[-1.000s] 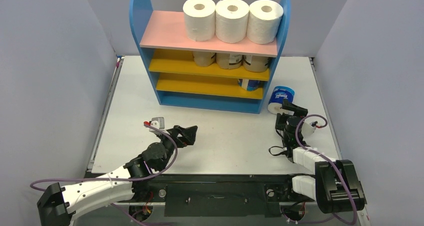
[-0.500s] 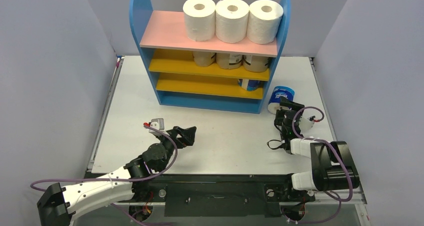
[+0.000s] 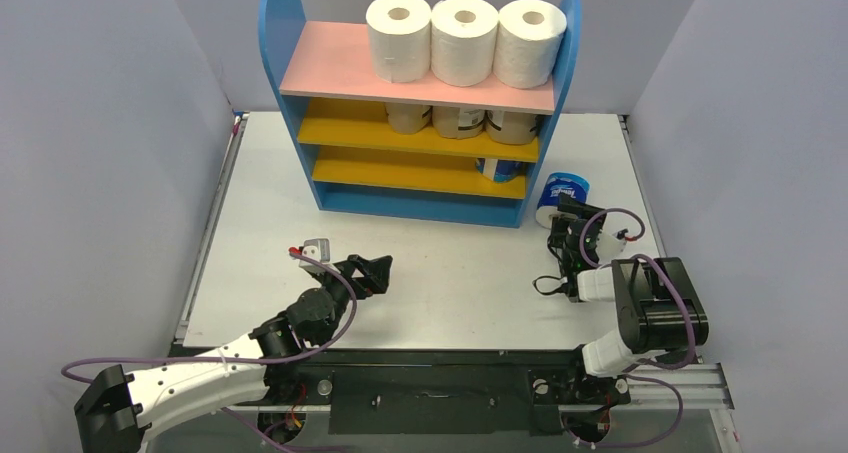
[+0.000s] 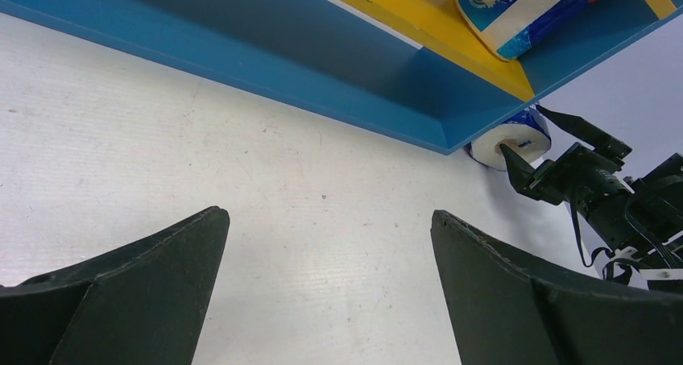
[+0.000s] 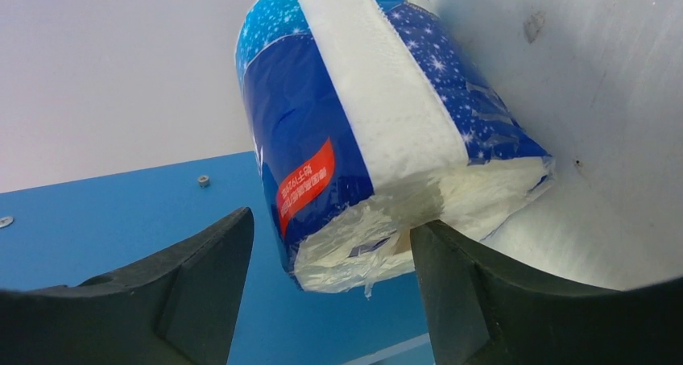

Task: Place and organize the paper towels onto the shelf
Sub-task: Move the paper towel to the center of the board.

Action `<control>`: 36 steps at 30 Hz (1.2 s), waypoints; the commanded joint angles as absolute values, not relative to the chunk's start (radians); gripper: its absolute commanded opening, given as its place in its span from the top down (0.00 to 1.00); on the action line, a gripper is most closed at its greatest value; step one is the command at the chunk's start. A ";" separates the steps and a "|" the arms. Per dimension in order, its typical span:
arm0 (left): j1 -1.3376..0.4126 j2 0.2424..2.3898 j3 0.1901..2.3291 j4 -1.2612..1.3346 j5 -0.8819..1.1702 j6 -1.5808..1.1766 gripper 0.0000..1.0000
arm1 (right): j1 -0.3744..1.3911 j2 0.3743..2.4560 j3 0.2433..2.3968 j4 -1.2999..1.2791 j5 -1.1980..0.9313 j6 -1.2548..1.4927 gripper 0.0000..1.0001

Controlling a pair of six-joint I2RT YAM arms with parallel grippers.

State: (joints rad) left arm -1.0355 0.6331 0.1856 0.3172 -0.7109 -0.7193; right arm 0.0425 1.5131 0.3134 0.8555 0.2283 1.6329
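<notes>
The shelf [image 3: 340,68] carries three white paper towels [image 3: 464,40] on its pink top board, tan ones [image 3: 459,123] on the upper yellow board and a blue-and-white one [image 3: 497,168] on the lower. Another blue-and-white roll [image 3: 563,197] lies on the table by the shelf's right foot. My right gripper [image 3: 572,213] straddles one side of its near end. In the right wrist view one side of that roll [image 5: 378,123] sits between the fingers of the right gripper [image 5: 330,228], touching the right one, with a gap at the left one. My left gripper [image 3: 385,269] hovers open and empty over the table [image 4: 282,172].
The shelf's blue side panel [image 5: 121,220] stands right beside the roll on the table. Grey walls enclose the table on three sides. The right arm's elbow [image 3: 655,308] is folded near the table's right front corner.
The right gripper has pushed forward around one side of the roll on the table and its jaws have narrowed. The right arm has folded up behind it. The left arm has stayed put.
</notes>
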 commanded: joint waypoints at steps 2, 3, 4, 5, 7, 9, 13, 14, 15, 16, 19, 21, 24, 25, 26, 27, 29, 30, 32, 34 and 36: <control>-1.039 0.629 0.186 0.355 -0.733 -0.697 0.04 | 0.027 1.549 0.346 0.974 0.225 1.606 0.36; -1.039 0.628 0.186 0.355 -0.733 -0.696 0.04 | 0.026 1.552 0.345 0.978 0.224 1.603 0.38; -1.039 0.628 0.186 0.354 -0.734 -0.695 0.04 | 0.025 1.556 0.344 0.983 0.222 1.601 0.40; -1.039 0.627 0.186 0.353 -0.735 -0.696 0.04 | 0.024 1.558 0.345 0.985 0.221 1.595 0.41; -1.039 0.627 0.185 0.354 -0.735 -0.697 0.03 | 0.023 1.560 0.344 0.990 0.216 1.589 0.45; -1.039 0.628 0.182 0.356 -0.734 -0.697 0.03 | 0.022 1.557 0.341 0.990 0.215 1.584 0.48; -1.039 0.630 0.179 0.358 -0.733 -0.697 0.04 | 0.022 1.537 0.329 0.986 0.212 1.569 0.56; -1.039 0.632 0.179 0.358 -0.733 -0.698 0.04 | 0.022 1.527 0.323 0.986 0.215 1.565 0.60; -1.039 0.634 0.179 0.357 -0.732 -0.700 0.04 | 0.022 1.521 0.319 0.985 0.216 1.562 0.61; -1.039 0.634 0.178 0.355 -0.731 -0.699 0.04 | 0.020 1.509 0.310 0.984 0.217 1.558 0.63; -1.039 0.630 0.177 0.354 -0.725 -0.701 0.04 | 0.017 1.483 0.292 0.975 0.218 1.549 0.68; -1.039 0.624 0.176 0.353 -0.724 -0.701 0.04 | 0.015 1.464 0.281 0.971 0.217 1.542 0.72; -1.039 0.617 0.176 0.345 -0.724 -0.701 0.03 | 0.007 1.423 0.267 0.962 0.206 1.536 0.75; -1.039 0.612 0.175 0.343 -0.724 -0.701 0.03 | 0.004 1.394 0.259 0.952 0.199 1.536 0.75; -1.039 0.610 0.175 0.340 -0.724 -0.702 0.04 | 0.004 1.375 0.254 0.942 0.196 1.532 0.76; -1.039 0.607 0.175 0.338 -0.723 -0.702 0.04 | 0.003 1.331 0.250 0.903 0.189 1.529 0.76; -1.039 0.603 0.175 0.334 -0.722 -0.703 0.03 | 0.003 1.229 0.260 0.787 0.181 1.490 0.77; -1.039 0.601 0.176 0.330 -0.721 -0.701 0.03 | 0.003 1.191 0.269 0.726 0.179 1.472 0.77; -1.039 0.599 0.178 0.325 -0.720 -0.702 0.04 | 0.003 1.067 0.306 0.527 0.180 1.397 0.77; -1.039 0.595 0.181 0.321 -0.718 -0.701 0.04 | -0.010 0.943 0.337 0.313 0.181 1.317 0.77; -1.039 0.589 0.178 0.314 -0.717 -0.702 0.04 | -0.025 0.819 0.372 0.138 0.192 1.232 0.77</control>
State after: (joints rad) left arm -1.0351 0.6044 0.1741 0.3149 -0.7216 -0.7136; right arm 0.0036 1.0035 0.2779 0.4702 0.1734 1.4109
